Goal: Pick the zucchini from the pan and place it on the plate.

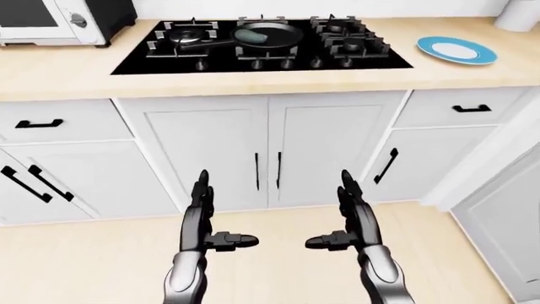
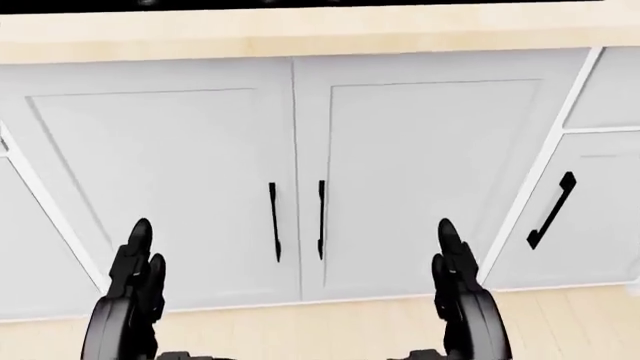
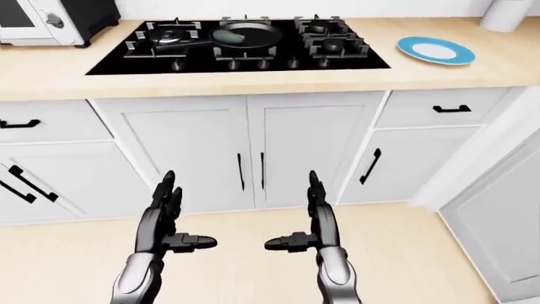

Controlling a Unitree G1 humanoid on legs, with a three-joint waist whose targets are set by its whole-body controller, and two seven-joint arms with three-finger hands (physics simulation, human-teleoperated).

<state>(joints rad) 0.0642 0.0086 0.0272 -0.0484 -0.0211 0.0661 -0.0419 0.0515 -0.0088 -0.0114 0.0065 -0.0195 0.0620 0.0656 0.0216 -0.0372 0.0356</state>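
The microwave (image 1: 59,19) is cut off at the left-eye view's top-left corner; the head view misses all but a thin strip of the stove.

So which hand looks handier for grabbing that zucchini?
Neither clearly: both hands hang open, low before the cabinets. The dark green zucchini lies in the black frying pan almost centred; the right hand is perhaps better, nearer the blue-rimmed plate.
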